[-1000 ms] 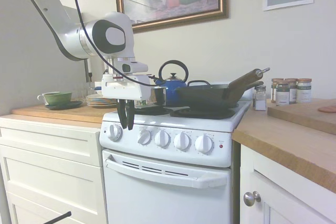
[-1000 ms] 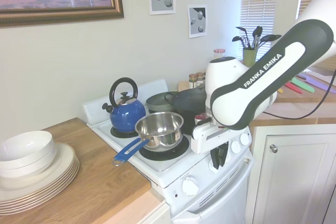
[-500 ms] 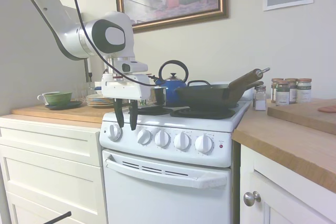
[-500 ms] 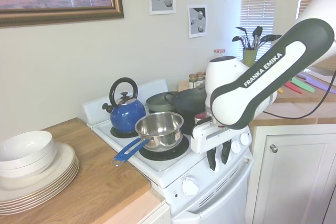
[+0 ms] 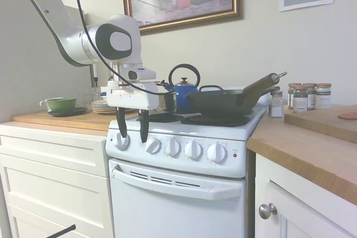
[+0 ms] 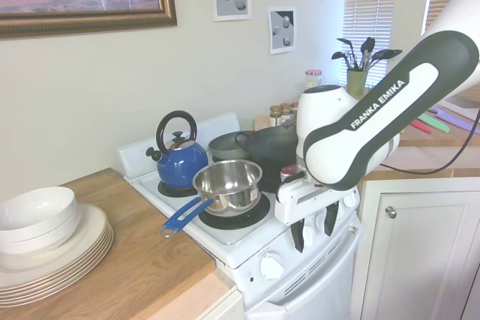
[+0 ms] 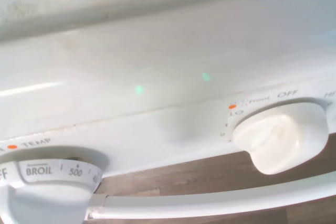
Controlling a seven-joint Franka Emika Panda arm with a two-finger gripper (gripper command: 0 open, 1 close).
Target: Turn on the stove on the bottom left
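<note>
The black two-finger gripper (image 5: 133,132) hangs with its fingers spread apart, pointing down in front of the control panel of the narrow white electric stove (image 5: 178,188), between the leftmost round white knob (image 5: 121,141) and the next one without visibly touching either. In the wrist view a round white knob (image 7: 281,136) sits under "front" and "OFF" print. A shiny steel saucepan with a blue handle (image 6: 225,186) and a blue kettle (image 6: 178,157) stand on the left burners.

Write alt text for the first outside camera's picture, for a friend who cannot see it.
A white robot arm holds its open black pincer just in front of the gap between the two leftmost round white knobs on a narrow white electric stove. On the stove top stand a blue kettle and a dark frying pan; wooden counters flank it.
</note>
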